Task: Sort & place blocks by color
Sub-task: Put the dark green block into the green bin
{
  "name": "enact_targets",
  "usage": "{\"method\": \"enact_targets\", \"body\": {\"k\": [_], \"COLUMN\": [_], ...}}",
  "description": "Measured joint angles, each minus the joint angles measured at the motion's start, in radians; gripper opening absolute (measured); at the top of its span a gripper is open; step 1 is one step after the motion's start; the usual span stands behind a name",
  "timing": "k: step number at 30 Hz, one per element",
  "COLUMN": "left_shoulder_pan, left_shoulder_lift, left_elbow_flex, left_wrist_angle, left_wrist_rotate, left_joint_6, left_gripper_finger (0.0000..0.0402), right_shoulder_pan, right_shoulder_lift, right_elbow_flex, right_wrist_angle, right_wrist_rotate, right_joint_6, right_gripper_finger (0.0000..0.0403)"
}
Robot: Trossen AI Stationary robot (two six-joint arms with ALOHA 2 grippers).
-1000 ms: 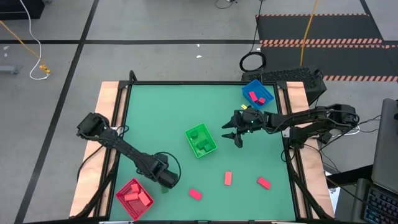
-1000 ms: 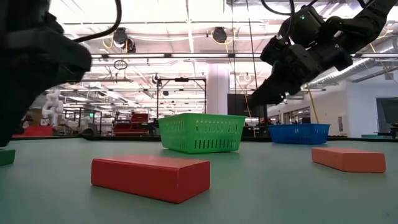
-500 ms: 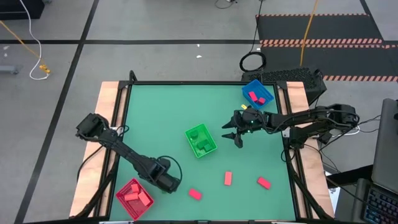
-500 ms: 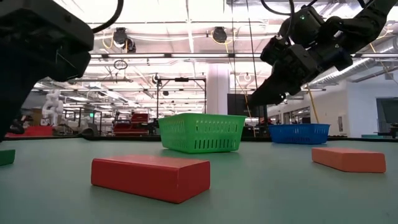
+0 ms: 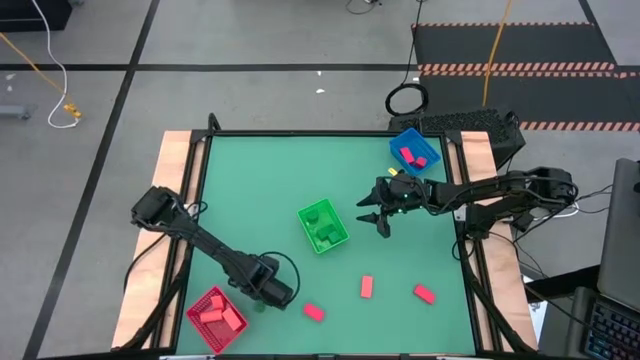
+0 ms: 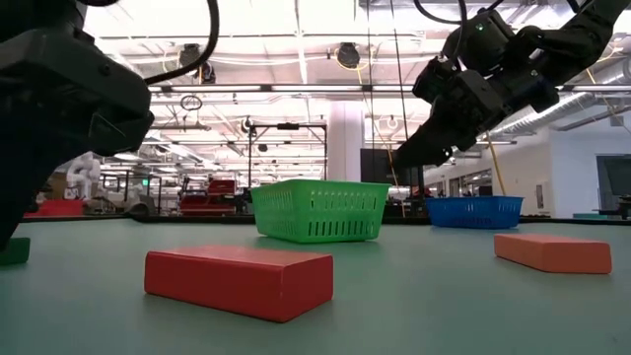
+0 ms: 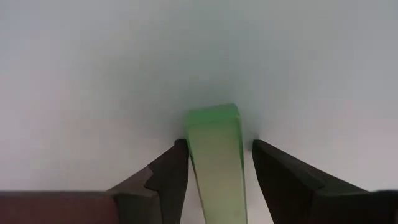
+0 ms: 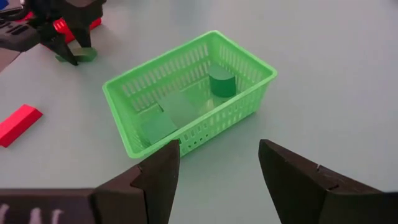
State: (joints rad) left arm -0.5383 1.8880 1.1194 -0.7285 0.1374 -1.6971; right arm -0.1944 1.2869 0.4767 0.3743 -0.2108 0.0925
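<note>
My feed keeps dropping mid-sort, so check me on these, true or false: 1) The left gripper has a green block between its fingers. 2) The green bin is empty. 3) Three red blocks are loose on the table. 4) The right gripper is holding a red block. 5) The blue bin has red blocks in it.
1) The left gripper has the green block between its fingers: true; whether they press on it is unclear.
2) The green bin is empty: false, green pieces lie inside.
3) Three red blocks are loose on the table: true.
4) The right gripper holds a red block: false, it is open and holds nothing.
5) The blue bin has red blocks in it: true.
</note>
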Motion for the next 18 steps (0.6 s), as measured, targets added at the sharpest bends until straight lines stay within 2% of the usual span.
{"method": "enact_targets", "body": {"k": [8,10,14,18], "left_shoulder_pan": [0.047,0.046,0.038,0.032], "left_shoulder_lift": [-0.011,-0.011,-0.011,-0.011], "left_elbow_flex": [-0.002,-0.003,-0.003,-0.003], "left_wrist_angle": [-0.027,-0.03,-0.035,-0.035], "left_wrist_rotate": [-0.008,-0.015,-0.03,-0.033], "left_joint_6": [0.092,0.092,0.088,0.083], "left_gripper_finger": [0.0179,0.0164,0.0105,0.0102], "right_shoulder_pan": [0.0,0.0,0.0,0.0], "right_shoulder_lift": [0.0,0.0,0.0,0.0], "right_elbow_flex": [0.0,0.0,0.0,0.0], "right_wrist_angle": [0.002,0.002,0.001,-0.002], "right_wrist_rotate": [0.0,0.0,0.0,0.0], "right_joint_6": [0.0,0.0,0.0,0.0], "right_gripper_finger": [0.0212,0.0212,0.0212,0.0212]}}
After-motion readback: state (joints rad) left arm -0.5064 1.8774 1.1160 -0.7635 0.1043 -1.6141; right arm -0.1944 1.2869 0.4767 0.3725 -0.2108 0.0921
